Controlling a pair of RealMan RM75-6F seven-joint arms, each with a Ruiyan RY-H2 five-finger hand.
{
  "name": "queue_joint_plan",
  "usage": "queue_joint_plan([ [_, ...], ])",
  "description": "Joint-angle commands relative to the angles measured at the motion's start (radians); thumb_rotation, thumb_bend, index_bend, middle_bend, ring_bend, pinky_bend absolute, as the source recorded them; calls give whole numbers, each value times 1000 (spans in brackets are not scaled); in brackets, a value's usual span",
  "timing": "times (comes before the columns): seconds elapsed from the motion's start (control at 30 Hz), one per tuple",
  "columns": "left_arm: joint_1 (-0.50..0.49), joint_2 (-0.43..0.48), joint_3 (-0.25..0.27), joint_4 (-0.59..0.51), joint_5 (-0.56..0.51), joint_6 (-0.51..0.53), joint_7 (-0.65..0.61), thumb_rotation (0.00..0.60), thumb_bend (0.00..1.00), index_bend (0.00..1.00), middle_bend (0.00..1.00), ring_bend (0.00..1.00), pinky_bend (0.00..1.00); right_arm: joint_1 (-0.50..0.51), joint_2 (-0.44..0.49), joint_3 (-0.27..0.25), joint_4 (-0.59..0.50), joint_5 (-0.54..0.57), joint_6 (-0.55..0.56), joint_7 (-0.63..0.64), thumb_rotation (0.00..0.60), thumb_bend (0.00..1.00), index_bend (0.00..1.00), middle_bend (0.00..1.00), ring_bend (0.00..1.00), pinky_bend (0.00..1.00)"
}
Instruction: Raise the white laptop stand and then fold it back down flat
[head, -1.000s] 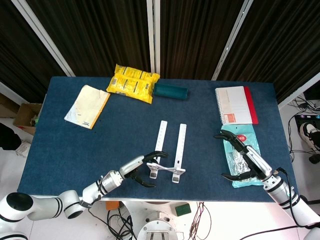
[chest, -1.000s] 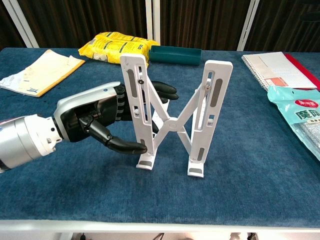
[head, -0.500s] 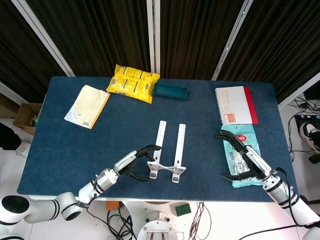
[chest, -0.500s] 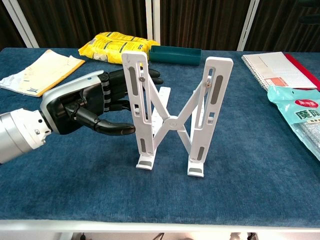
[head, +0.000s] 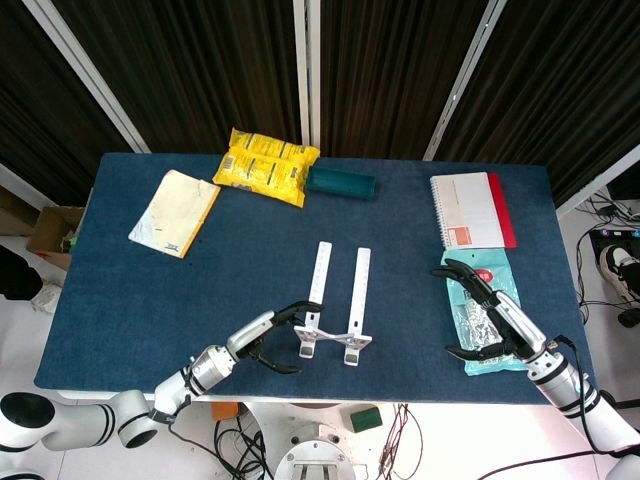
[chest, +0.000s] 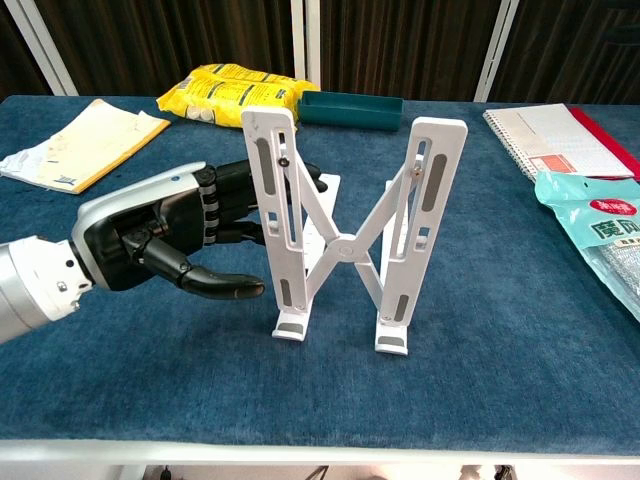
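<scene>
The white laptop stand stands raised near the table's front edge, its two slotted arms upright and crossed braces between them. From above the white laptop stand shows as two parallel white bars. My left hand is beside the stand's left arm, fingers spread and curved, thumb just short of the lower bar; some fingertips pass behind the upright, and contact there is hidden. That left hand holds nothing. My right hand hovers open over a teal packet, far right of the stand.
A teal snack packet lies under my right hand. A spiral notebook sits behind it. At the back are a yellow bag, a green tray and a yellow envelope. The blue table's front edge is close.
My left hand has let go of the stand's left arm and drawn back to the left and slightly down. The stand stays raised. My right hand has barely moved.
</scene>
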Motion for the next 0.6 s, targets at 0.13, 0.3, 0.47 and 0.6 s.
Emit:
queue_joint_plan([
  [0.13,-6,9,17,-6,14,-11,1,600,151,145,91,50,309,0,-5,-5,6,0,-12,-4,600,142,9,154,0,0],
  [0.3,13,55,0,-29,2,26,76,600,151,145,91,50,269,25,-10,-25,4,-10,-103,-94,600,142,6,139,0,0],
  [0.47,62,159,1,-80,-18,67,291,600,152,145,91,50,217,84,-47,-16,-41,6,-251,-244,600,23,0,90,0,0],
  [0.6,121,269,16,-152,-47,96,500,600,151,145,91,50,211,128,-130,31,-80,75,-350,-352,600,0,0,81,0,0],
])
